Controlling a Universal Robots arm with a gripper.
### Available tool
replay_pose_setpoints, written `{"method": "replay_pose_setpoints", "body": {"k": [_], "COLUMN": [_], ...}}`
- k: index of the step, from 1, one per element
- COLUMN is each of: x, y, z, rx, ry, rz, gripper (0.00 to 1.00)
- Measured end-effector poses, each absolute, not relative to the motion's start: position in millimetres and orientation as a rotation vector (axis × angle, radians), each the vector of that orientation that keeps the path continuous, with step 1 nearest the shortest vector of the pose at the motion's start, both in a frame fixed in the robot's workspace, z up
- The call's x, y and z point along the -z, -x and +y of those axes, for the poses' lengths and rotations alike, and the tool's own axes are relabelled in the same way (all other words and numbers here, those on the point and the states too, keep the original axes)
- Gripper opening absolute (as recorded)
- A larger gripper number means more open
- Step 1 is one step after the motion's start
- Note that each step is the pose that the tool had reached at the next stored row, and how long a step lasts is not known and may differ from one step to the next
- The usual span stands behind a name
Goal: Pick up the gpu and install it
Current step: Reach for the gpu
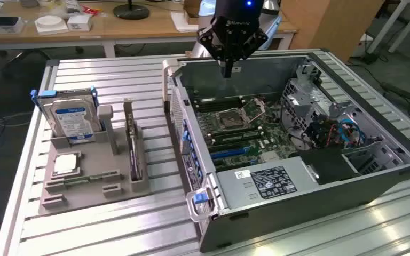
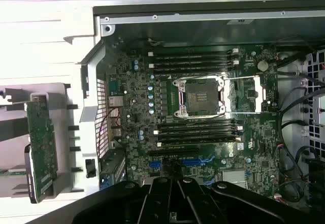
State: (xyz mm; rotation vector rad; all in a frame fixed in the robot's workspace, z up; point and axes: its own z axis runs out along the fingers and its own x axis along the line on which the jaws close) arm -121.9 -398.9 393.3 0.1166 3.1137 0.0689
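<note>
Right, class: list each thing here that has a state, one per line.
Black pincer: shut, empty.
Green dark-faced gpu card: upright in grey holder.
Silver blue-labelled hard drive: upright in grey holder.
Black computer case: side open.
Silvery processor socket: cover flipped open.

The arm (image 1: 238, 9) hangs vertical — end effector (image 1: 226, 74) pointing straight down, fingers (image 1: 226, 66) pressed together.

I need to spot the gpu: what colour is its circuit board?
Green; the gpu shows best in the wrist view.
</note>
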Motion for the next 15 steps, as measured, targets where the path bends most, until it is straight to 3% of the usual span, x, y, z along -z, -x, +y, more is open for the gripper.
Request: {"method": "replay_pose_setpoints", "body": {"k": [15], "x": [-393.3], "y": [129.8], "z": [-398.8], "rx": [-0.069], "ry": [-0.117], "rz": [3.114], "gripper": [0.1]}}
